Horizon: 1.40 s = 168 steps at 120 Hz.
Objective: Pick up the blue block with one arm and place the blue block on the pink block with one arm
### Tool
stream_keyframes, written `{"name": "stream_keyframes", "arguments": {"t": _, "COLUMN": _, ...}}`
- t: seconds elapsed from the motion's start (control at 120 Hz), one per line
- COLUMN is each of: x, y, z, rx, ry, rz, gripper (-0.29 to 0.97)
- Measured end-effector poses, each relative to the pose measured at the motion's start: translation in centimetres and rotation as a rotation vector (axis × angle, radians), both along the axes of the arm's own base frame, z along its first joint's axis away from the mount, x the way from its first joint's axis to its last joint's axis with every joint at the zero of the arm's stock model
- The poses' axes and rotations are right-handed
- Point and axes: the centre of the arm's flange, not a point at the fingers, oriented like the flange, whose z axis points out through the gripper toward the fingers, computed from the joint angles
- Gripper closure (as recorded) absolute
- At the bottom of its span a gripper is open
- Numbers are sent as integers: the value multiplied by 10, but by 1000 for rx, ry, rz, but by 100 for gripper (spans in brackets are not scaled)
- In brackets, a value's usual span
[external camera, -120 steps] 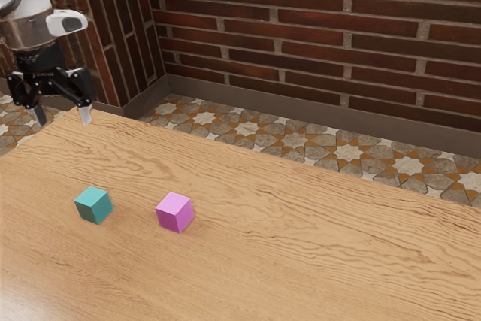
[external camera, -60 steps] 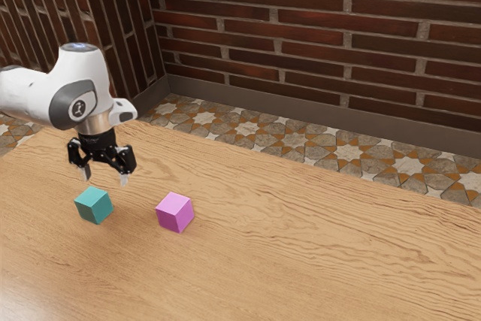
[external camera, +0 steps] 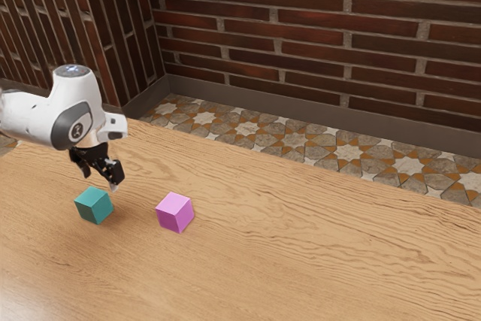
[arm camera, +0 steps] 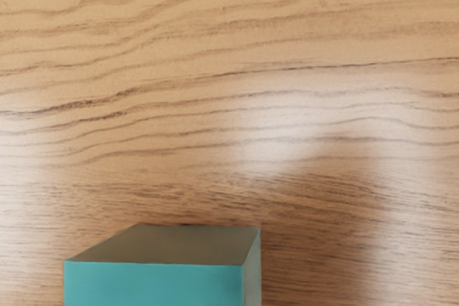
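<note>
The blue block [external camera: 93, 205], teal in colour, rests on the wooden table [external camera: 316, 246] near the exterior view's left. About one block width to its right sits the pink block [external camera: 174, 211]. My gripper [external camera: 106, 178] hangs open just above the blue block and slightly behind it, with nothing between its fingers. It is turned so that I see it nearly side-on. In the wrist view the blue block [arm camera: 162, 266] lies just under the hand, its top face and one side showing on the wood grain.
A brick wall [external camera: 316, 28] runs behind the table, with a strip of patterned floor tiles [external camera: 323, 148] between them. Bare wood [external camera: 338, 261] stretches to the exterior view's right of the pink block.
My arm has come down from the upper left toward the blue block. In the last half second the hand turned about its axis and sits a little closer over the block. Both blocks are unmoved.
</note>
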Motion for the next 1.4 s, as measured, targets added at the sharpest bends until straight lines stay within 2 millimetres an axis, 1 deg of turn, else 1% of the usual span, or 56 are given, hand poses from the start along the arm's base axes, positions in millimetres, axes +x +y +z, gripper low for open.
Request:
{"name": "stream_keyframes", "arguments": {"t": 0.083, "x": 1, "y": 5, "z": -6, "rx": 0, "ry": -1, "rz": -31, "gripper": 0}}
{"name": "stream_keyframes", "arguments": {"t": 0.175, "x": -1, "y": 17, "z": -6, "rx": -18, "ry": -17, "rz": -23, "gripper": 0}}
{"name": "stream_keyframes", "arguments": {"t": 0.392, "x": -6, "y": 31, "z": -6, "rx": -51, "ry": -27, "rz": -12, "gripper": 0}}
{"name": "stream_keyframes", "arguments": {"t": 0.558, "x": -8, "y": 31, "z": -10, "rx": -76, "ry": -18, "rz": -16, "gripper": 0}}
{"name": "stream_keyframes", "arguments": {"t": 0.633, "x": -14, "y": 30, "z": -18, "rx": -89, "ry": 4, "rz": -21, "gripper": 0}}
{"name": "stream_keyframes", "arguments": {"t": 0.775, "x": -18, "y": 30, "z": -17, "rx": -98, "ry": 9, "rz": -35, "gripper": 0}}
{"name": "stream_keyframes", "arguments": {"t": 0.85, "x": -20, "y": 34, "z": -17, "rx": -100, "ry": 12, "rz": -35, "gripper": 0}}
{"name": "stream_keyframes", "arguments": {"t": 0.975, "x": -25, "y": 35, "z": -22, "rx": -114, "ry": 23, "rz": -34, "gripper": 0}}
{"name": "stream_keyframes", "arguments": {"t": 1.2, "x": -27, "y": 37, "z": -25, "rx": -149, "ry": 16, "rz": -26, "gripper": 0}}
{"name": "stream_keyframes", "arguments": {"t": 1.4, "x": -27, "y": 46, "z": -33, "rx": -153, "ry": 23, "rz": -34, "gripper": 0}}
